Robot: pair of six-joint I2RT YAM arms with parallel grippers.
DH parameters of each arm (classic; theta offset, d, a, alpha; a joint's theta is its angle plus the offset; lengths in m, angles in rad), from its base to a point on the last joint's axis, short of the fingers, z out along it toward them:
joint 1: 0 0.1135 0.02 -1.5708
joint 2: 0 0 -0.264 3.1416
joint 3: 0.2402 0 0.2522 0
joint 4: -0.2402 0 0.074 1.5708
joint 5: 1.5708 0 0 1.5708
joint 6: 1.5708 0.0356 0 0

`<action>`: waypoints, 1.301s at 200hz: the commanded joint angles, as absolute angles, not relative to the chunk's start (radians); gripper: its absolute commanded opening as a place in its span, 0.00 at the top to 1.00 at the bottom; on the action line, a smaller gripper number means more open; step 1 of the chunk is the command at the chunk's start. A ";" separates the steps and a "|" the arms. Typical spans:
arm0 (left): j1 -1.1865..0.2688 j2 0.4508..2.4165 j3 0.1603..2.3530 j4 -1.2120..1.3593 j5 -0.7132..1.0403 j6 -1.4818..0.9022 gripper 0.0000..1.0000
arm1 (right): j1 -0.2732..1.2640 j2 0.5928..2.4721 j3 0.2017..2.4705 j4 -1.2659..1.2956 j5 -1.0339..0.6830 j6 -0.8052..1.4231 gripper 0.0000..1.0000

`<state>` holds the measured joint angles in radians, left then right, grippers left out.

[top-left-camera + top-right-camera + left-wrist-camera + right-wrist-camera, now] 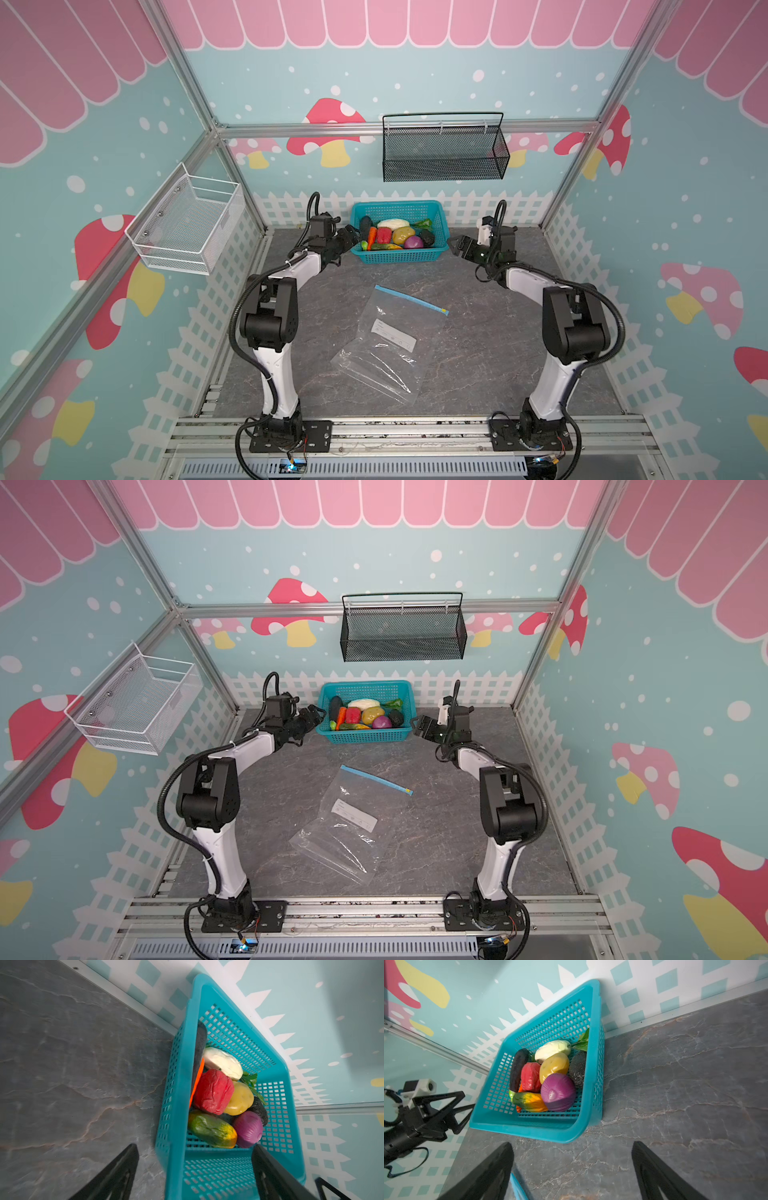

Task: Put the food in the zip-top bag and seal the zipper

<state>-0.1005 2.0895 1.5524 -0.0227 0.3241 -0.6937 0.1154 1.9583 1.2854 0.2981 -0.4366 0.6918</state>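
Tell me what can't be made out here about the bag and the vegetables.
- The label on the zip-top bag: print too small in both top views.
- The zipper: too thin in both top views to tell whether it is open or sealed.
- The carrot: in the left wrist view, mostly hidden by the basket rim and the red piece.
- The bag, right wrist view: cut off by the picture edge; only a blue sliver shows.

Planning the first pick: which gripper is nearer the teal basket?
Left. The left gripper is at the teal basket's left end; the right gripper hangs slightly off its right end.
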 commanded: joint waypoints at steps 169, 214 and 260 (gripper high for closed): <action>-0.287 2.260 1.828 -0.122 0.497 -0.664 0.18 | 0.101 1.979 1.366 0.156 -0.480 0.623 0.36; -0.337 2.286 1.854 -0.147 0.489 -0.658 0.18 | 0.059 1.926 1.290 0.141 -0.440 0.602 0.36; -0.331 2.279 1.838 -0.173 0.451 -0.647 0.17 | 0.041 1.908 1.253 0.135 -0.430 0.593 0.36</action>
<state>-0.3157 2.2730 1.8221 -0.1619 0.4221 -0.6651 0.0204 1.9545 1.2640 0.1196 -0.3805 0.6086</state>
